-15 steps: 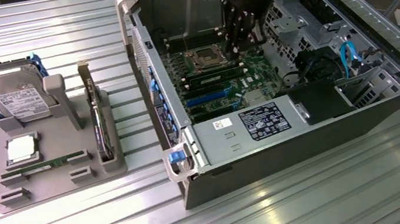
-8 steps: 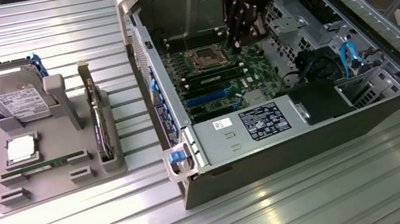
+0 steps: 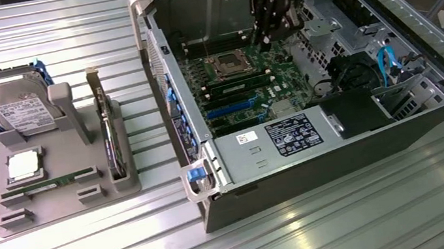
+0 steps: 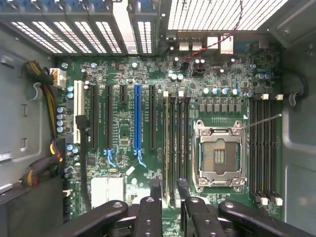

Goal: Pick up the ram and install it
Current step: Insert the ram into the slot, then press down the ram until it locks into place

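Pincer (image 4: 169, 188), fingers (image 4: 155, 197) spread, over motherboard slots (image 4: 175, 138); ram (image 3: 38, 186) in slot (image 3: 66, 202); label (image 3: 297, 134) illegible.

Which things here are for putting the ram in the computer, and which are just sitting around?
For the job:
- ram, the green stick standing in the motherboard slot under the gripper
- gripper, inside the computer case, over the motherboard
- memory slots

Just lying about, all on the holder:
- hard drive
- processor chip
- expansion card

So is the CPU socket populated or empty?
Empty: the CPU socket shows bare contacts inside its metal frame; the silver processor sits on the grey holder outside the case.
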{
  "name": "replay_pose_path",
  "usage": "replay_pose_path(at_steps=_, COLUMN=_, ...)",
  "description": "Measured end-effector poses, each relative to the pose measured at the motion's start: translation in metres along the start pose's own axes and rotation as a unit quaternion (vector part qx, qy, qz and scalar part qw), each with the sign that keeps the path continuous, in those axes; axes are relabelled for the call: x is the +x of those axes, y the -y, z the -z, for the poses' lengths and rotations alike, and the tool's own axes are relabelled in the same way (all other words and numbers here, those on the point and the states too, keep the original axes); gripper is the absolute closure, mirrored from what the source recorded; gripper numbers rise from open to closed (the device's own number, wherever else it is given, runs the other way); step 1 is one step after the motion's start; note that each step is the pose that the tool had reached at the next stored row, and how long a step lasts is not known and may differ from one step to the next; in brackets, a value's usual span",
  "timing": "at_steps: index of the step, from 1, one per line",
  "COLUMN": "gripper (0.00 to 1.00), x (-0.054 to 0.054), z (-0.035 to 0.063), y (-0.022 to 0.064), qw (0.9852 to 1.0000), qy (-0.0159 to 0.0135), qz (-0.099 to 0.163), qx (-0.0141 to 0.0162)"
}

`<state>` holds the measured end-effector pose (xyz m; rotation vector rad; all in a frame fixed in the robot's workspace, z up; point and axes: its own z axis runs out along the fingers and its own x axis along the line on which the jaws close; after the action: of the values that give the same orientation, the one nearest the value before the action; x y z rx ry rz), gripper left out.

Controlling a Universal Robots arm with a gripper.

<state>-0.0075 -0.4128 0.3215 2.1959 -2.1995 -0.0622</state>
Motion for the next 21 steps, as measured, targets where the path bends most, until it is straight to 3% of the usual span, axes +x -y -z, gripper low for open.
replay_pose_path(at_steps=7, gripper=0.74, x=-0.001, z=0.0158, y=-0.0008, qw=1.0, qy=-0.0069, qz=0.0, qx=0.0)
replay_pose_path(at_steps=11, gripper=0.74, x=-0.001, z=0.0274, y=-0.0014, qw=0.9999, qy=-0.0137, qz=-0.001, qx=0.0)
replay_pose_path(at_steps=21, gripper=0.74, x=-0.001, z=0.0277, y=-0.0014, qw=0.9999, qy=-0.0139, qz=-0.001, qx=0.0)
